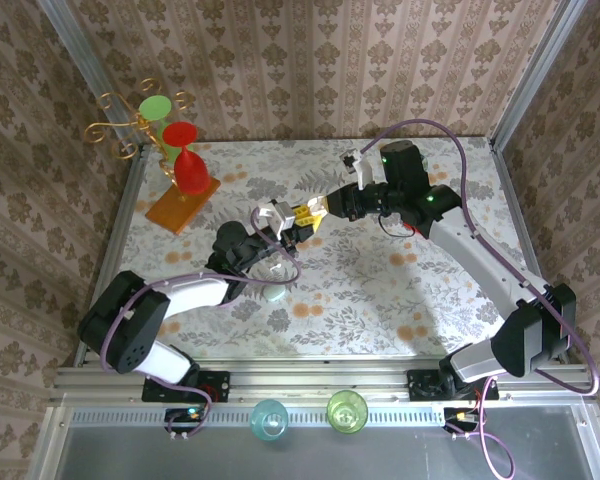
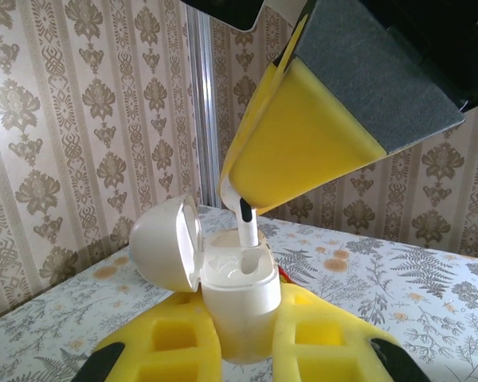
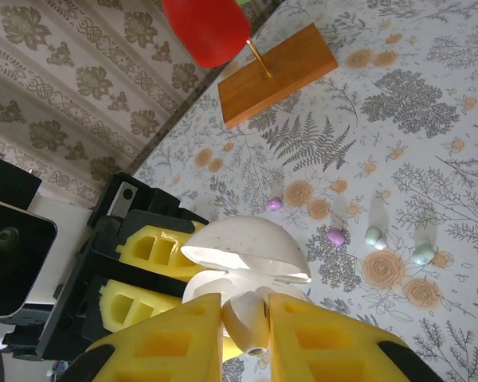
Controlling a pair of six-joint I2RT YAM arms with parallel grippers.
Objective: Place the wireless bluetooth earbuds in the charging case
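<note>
Left wrist view: the left gripper (image 2: 240,354) is clamped on the lower body of the charging case (image 2: 239,298), one yellow pad on each flank, holding it upright. The lid (image 2: 169,243) is hinged back toward 9 o'clock, exposing the moulded wells. From 12 o'clock a white earbud (image 2: 248,225) hangs stem-down. Its tip is at the mouth of one well and, by appearance, is not yet seated.

Right wrist view: the right gripper (image 3: 248,346) is closed on the bulb end of that earbud, with a pad on each side and the stem pointing away toward the case.

Handling. The earbud is judged to be very light, rigid and glossy. It may pivot or squirt out from between the pads under a hard squeeze. Grip the bulb across its widest part and leave the stem free for the well. The case is a smooth hard shell. Hold it by the body below the hinge, never by the lid.

Containers. Charging case: one well is receiving the earbud. Whether the second well is occupied cannot be determined. Loose earbuds (image 3: 335,236), lilac and pale, lie scattered on the table (image 3: 430,95) at 3 o'clock from the lid, apart from one another. In the top external view, two translucent cups (image 1: 346,411) stand near the arm bases at 6 o'clock. Their contents cannot be made out.
</note>
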